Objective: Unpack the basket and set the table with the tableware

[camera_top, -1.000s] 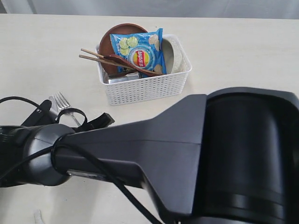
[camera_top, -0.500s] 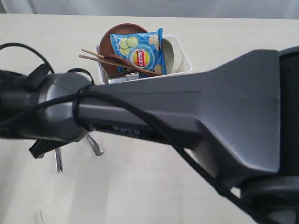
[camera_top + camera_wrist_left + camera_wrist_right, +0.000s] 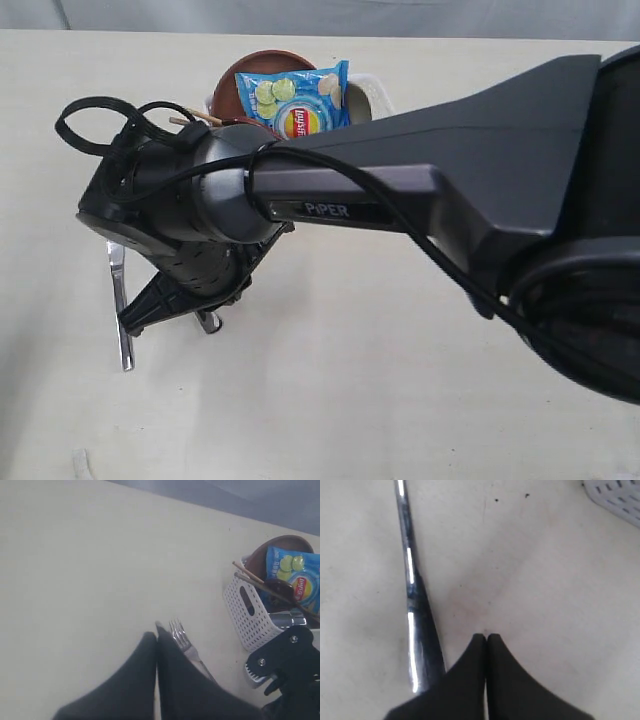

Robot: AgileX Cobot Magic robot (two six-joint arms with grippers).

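The white basket (image 3: 248, 614) stands at the far side of the table (image 3: 350, 400); my right arm hides most of it in the exterior view. In it are the brown plate (image 3: 262, 66), wooden chopsticks (image 3: 256, 581), a dark spoon (image 3: 280, 587) and an off-white bowl (image 3: 377, 95). A steel knife (image 3: 119, 305) and a fork (image 3: 180, 634) lie on the table in front of it. My right gripper (image 3: 132, 326) hangs shut and empty beside the fork's handle. My left gripper (image 3: 156, 630) is shut and empty high above the table.
A blue chip bag (image 3: 296, 100) leans on the plate inside the basket. The right arm (image 3: 420, 190) stretches across the middle of the exterior view. Bare tabletop lies to the left and toward the near edge.
The right arm has swung from the near side toward the basket, now covering its front. Knife and fork lie where they were half a second ago.
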